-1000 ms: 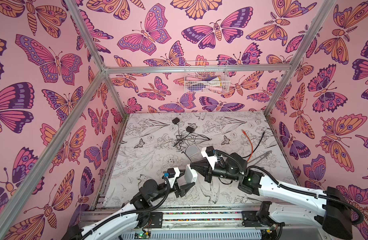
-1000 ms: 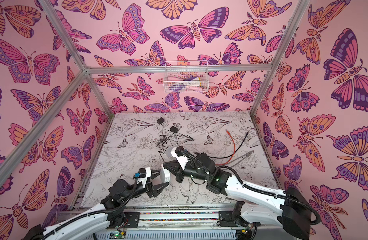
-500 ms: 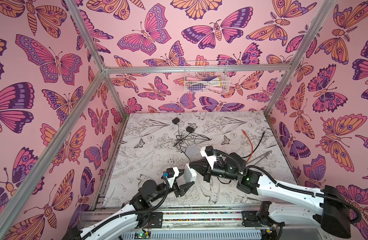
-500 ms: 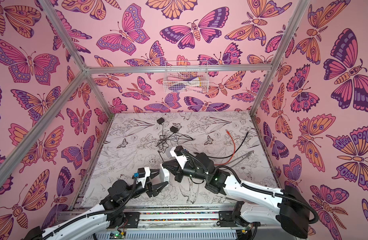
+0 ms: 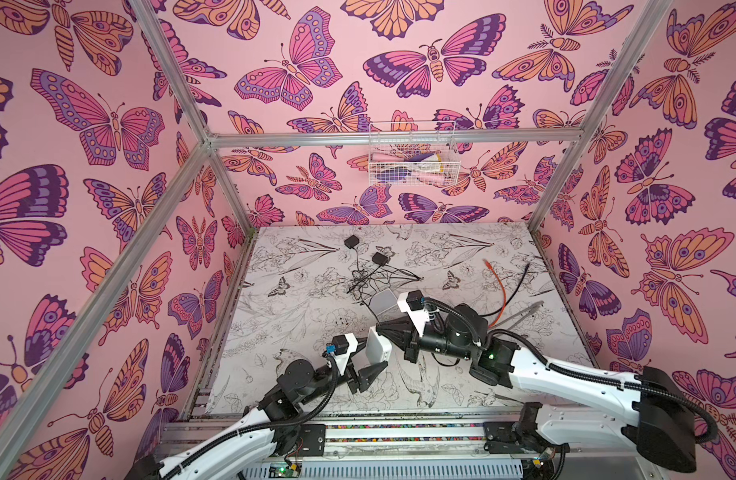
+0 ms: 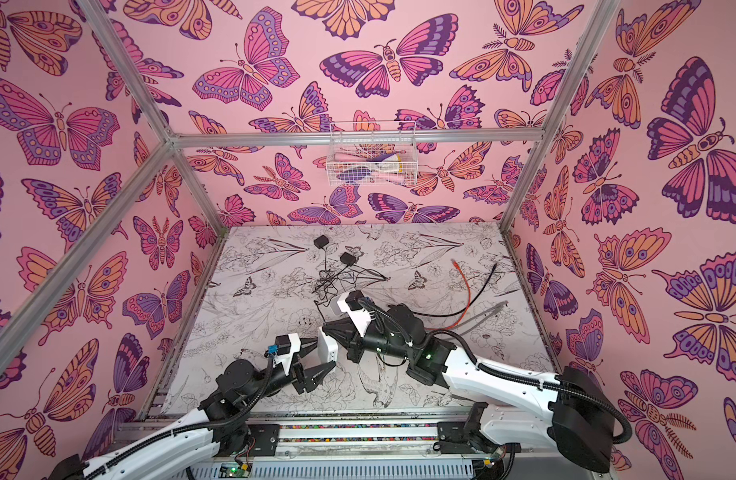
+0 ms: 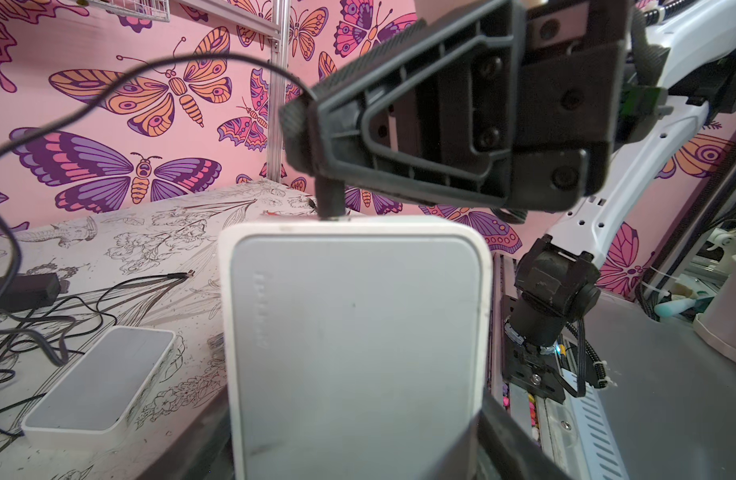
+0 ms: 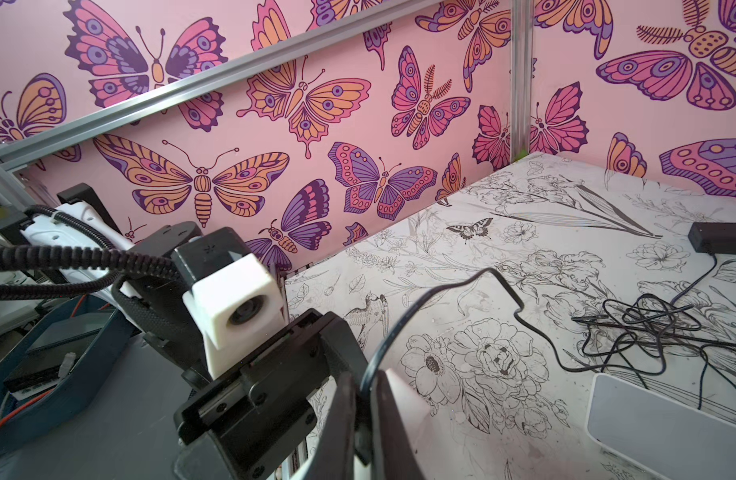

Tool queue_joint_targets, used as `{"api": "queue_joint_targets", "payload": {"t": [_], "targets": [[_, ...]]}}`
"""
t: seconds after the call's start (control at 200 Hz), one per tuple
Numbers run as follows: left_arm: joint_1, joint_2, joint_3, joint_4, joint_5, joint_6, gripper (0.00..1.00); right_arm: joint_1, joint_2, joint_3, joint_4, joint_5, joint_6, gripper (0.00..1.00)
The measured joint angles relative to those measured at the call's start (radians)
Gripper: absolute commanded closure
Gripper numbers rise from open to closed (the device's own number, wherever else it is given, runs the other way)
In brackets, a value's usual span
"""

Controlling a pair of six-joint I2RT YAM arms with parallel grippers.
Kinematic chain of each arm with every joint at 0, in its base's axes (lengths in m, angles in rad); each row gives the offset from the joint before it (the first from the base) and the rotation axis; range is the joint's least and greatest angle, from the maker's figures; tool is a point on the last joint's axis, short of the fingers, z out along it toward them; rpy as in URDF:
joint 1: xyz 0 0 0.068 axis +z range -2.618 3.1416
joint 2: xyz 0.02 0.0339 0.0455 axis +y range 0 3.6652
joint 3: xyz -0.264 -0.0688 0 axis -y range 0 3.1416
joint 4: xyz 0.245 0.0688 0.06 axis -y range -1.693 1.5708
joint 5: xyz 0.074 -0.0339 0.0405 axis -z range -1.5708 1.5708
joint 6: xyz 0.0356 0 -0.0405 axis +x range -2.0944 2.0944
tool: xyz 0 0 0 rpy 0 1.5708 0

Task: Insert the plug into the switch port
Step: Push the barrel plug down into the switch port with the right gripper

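Note:
A white switch (image 5: 379, 349) (image 6: 328, 348) is held on edge above the front of the table, with my left gripper (image 5: 374, 354) (image 6: 322, 355) shut on its two sides. In the left wrist view its broad face (image 7: 354, 332) fills the middle, between the fingers of my left gripper (image 7: 354, 451). My right gripper (image 5: 381, 331) (image 6: 327, 331) (image 8: 364, 395) is shut on a black plug (image 7: 331, 199) with a thin black cable (image 8: 441, 291). The plug's tip meets the switch's upper edge. The port itself is hidden.
A second white switch (image 5: 382, 300) (image 7: 100, 374) (image 8: 665, 419) lies flat behind the grippers. Two black adapters (image 5: 352, 242) (image 5: 381, 258) and tangled black cable (image 5: 370, 278) lie further back. An orange cable (image 5: 499, 286) and a black one (image 5: 520, 274) lie right. A wire basket (image 5: 412, 160) hangs on the back wall.

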Motion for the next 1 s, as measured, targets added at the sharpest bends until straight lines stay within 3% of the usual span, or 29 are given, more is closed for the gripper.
{"api": "queue_joint_targets", "payload": {"t": [0.997], "targets": [[0.002,-0.053,0.019,-0.037,-0.034,0.030,1.00,0.016,0.018,0.014,0.043,0.027,-0.005,1.00]]}}
